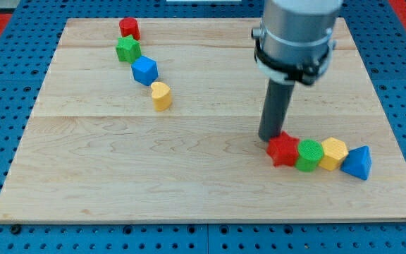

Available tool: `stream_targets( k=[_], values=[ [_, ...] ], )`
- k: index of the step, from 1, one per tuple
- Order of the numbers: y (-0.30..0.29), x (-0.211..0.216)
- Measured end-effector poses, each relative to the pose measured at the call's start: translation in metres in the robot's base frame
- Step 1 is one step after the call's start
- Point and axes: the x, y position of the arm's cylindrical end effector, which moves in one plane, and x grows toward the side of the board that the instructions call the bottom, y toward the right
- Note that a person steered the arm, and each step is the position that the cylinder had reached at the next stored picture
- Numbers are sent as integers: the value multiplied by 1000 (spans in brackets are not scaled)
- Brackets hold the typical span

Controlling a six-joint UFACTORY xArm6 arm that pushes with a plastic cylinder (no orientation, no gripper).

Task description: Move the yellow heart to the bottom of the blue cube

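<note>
The tip (268, 137) touches the red star (283, 149) at its 10 o'clock, w/ no jaws on the rod, while the yellow heart (161, 95) sits just beside the blue cube (145, 70) at approx 5 o'clock.

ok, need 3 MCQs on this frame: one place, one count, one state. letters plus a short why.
1. The yellow heart sits where relative to the blue cube?
A. upper left
B. lower right
C. far left

2. How many blocks are on the board?
A. six
B. seven
C. eight

3. My tip is
A. by the red star
B. on the heart
C. off the board

Key: 1 B, heart lies just below-right of the cube. 2 C, four upper left, four lower right. 3 A, rod ends at the star's upper-left edge.
</note>
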Motion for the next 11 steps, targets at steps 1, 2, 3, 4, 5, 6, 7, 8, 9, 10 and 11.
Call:
stream_targets(
  k=[1, 2, 3, 4, 5, 6, 7, 8, 9, 10, 11],
  values=[
    [-50, -22],
    [-142, -70],
    [-196, -45],
    [-269, -45],
    [-293, -76],
    [-288, -134],
    [-241, -144],
    [-186, -121],
    [-94, -108],
    [-118, -93],
    [-144, -120]
  ],
)
